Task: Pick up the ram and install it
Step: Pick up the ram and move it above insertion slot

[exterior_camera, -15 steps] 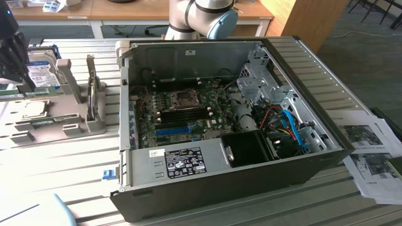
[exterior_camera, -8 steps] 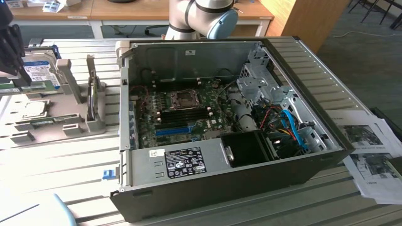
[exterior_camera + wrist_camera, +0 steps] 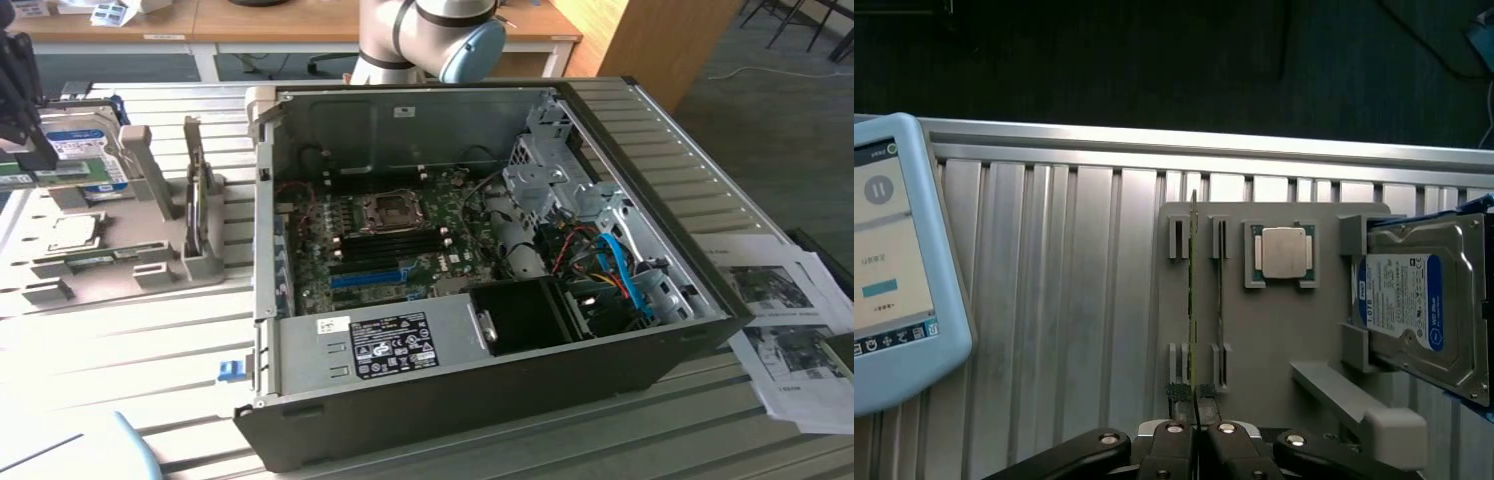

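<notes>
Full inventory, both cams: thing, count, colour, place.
ram stick: 1, green, held edge-on in the gripper
second ram stick: 1, green, in holder slot
processor chip: 1, silver, holder recess
hard drive: 1, silver, blue label, on holder
holder: 1, grey, on table
tablet: 1, light blue, on table
computer case: 1, black, open, on table
motherboard: 1, dark, inside case
papers: several, white, exterior view's right of case
table: 1, silver, ribbed
arm: 1, grey, beyond case
gripper: 1, black, shut on ram stick
</notes>
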`<state>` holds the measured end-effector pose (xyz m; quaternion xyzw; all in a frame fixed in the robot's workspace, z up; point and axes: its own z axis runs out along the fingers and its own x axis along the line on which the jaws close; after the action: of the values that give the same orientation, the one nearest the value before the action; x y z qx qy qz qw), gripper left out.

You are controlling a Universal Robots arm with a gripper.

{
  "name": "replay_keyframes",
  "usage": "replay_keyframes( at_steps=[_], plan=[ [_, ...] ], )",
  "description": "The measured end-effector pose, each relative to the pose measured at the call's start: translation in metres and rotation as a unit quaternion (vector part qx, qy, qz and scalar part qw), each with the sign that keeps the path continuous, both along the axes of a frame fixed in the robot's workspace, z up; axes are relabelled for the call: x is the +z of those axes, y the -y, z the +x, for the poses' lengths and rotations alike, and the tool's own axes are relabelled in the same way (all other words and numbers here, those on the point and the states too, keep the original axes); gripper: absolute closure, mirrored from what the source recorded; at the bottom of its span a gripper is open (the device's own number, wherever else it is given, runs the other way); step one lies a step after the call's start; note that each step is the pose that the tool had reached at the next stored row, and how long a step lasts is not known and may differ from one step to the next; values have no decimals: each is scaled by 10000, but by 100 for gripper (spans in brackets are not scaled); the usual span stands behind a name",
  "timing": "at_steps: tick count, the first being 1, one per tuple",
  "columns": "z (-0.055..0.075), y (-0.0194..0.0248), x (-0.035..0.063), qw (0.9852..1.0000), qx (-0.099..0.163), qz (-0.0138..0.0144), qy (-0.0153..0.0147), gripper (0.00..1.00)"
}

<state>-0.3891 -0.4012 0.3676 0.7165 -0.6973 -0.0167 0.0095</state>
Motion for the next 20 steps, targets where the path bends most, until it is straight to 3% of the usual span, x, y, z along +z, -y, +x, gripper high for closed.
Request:
replay_keyframes(
  at_steps=[20],
  plan=[
    [28,0,73,10000,1,0,-2,89]
  ],
)
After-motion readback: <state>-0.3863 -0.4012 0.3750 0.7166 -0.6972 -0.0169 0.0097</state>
